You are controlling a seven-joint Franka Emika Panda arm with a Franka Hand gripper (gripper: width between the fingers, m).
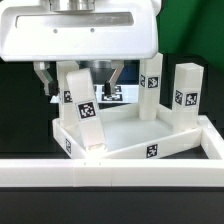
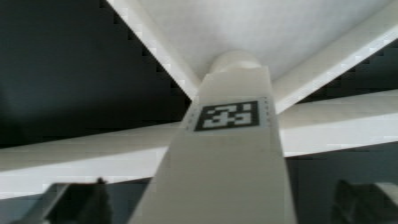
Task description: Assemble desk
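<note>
Nearest in the exterior view runs the long white bar (image 1: 110, 176) across the foreground, which is rig and no part of the desk. Just behind it lies the tabletop (image 1: 130, 135), rimmed side up on the dark surface (image 1: 20, 110) and turned a little askew, one corner pushed toward the bar. At its corner on the exterior view's left a leg (image 1: 83, 112) stands tilted, its foot at or in the corner socket; whether it is seated or screwed home cannot be told from here, and the lean suggests it is not. On the exterior view's right two more legs (image 1: 151, 85) (image 1: 185, 98) stand upright inside the tabletop's rim at its corners, apparently fitted. A fourth leg stands upright behind the tilted one. Farther back and above, the gripper (image 1: 80, 78) hangs over the tilted leg with its jaws spread wide; the wrist view looks straight down that leg (image 2: 228, 140), its dark fingers (image 2: 63, 200) on either side and apart from it, so nothing is grasped. As a judgement, the work is late: the last leg is being set, and the rest already stand in their corners.
</note>
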